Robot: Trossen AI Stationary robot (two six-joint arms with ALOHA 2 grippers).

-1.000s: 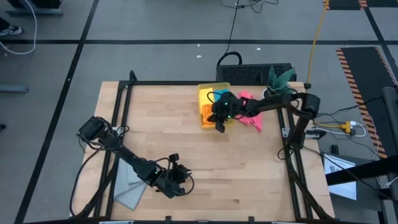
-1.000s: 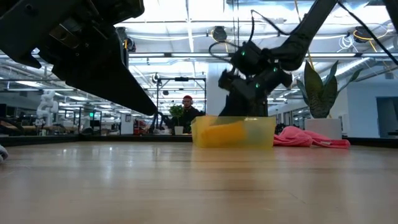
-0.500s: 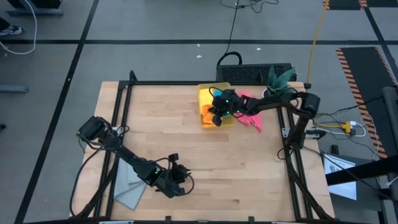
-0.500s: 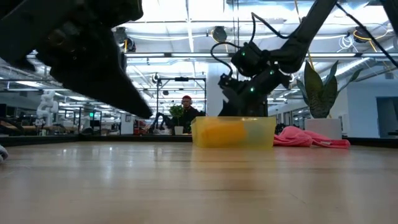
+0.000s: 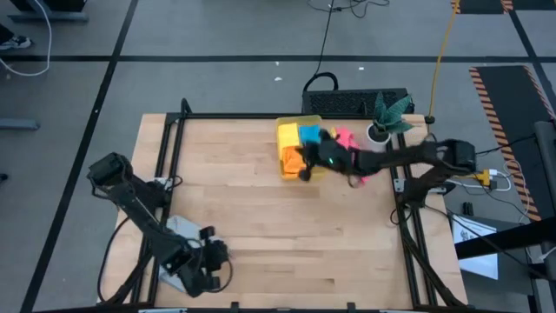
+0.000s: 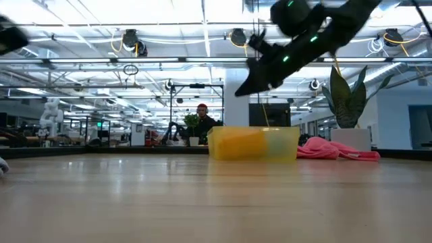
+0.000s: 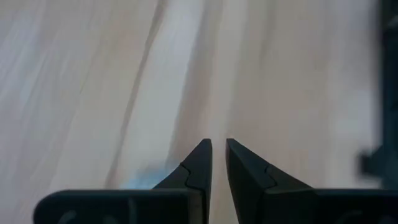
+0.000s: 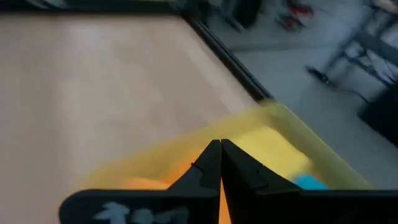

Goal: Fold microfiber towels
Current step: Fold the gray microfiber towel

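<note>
Microfiber towels sit in three spots: yellow towel, orange towel and blue towel inside the translucent yellow bin at the far middle of the tabletop, pink towel crumpled just beside the bin toward the plant, grey towel flat at the near left corner. Change in the last second: right pincer has pulled up out of the bin and its jaws have closed fully, nothing between them in the right wrist view, so that dip came away empty and a re-grab looks needed. It now hangs above the bin's near rim, clearly high in the low view. Left arm has swung back toward the near left edge, and left pincer hovers by the grey towel; its jaws are a narrow slit apart in the left wrist view with only bare wood in front, holding nothing. Judging from layout, the three in the bin look done and two remain. Materials: cloths are soft and limp, pink one bunched into ridges; bin is rigid thin-walled plastic, rectangular; tabletop is smooth pale wood planks with a black metal frame.
</note>
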